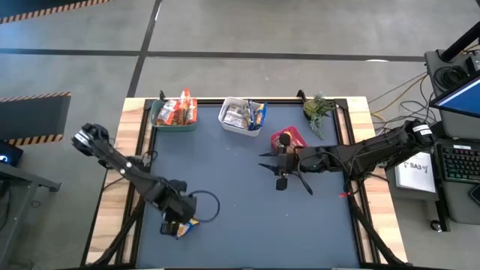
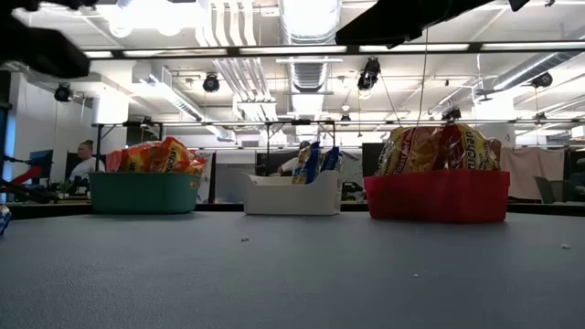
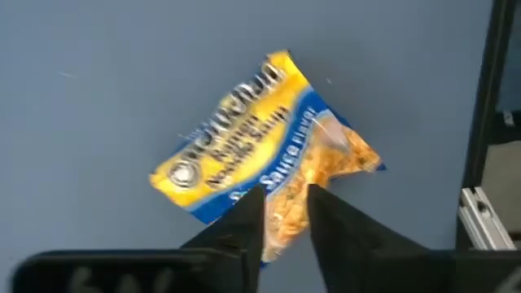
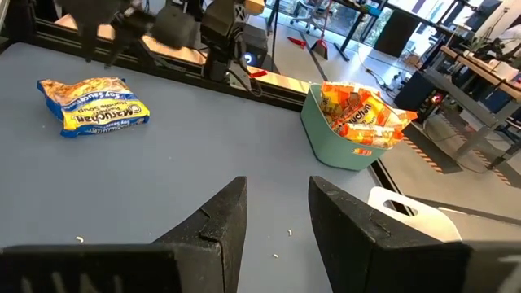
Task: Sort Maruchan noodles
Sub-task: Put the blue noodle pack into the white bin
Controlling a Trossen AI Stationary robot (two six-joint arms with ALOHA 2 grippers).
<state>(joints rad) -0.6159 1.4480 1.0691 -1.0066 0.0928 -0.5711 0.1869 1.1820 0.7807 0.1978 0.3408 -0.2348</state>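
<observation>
Left gripper (image 3: 285, 213) is at the table's near left corner, fingers above a yellow-and-blue noodle packet (image 3: 260, 138) lying on the blue mat (image 1: 247, 210). Right gripper (image 1: 279, 171) hangs empty, fingers parted, just before the red bin (image 1: 298, 138). Other packets fill the green bin (image 1: 161, 120), white bin (image 1: 231, 120) and red bin along the far edge.
</observation>
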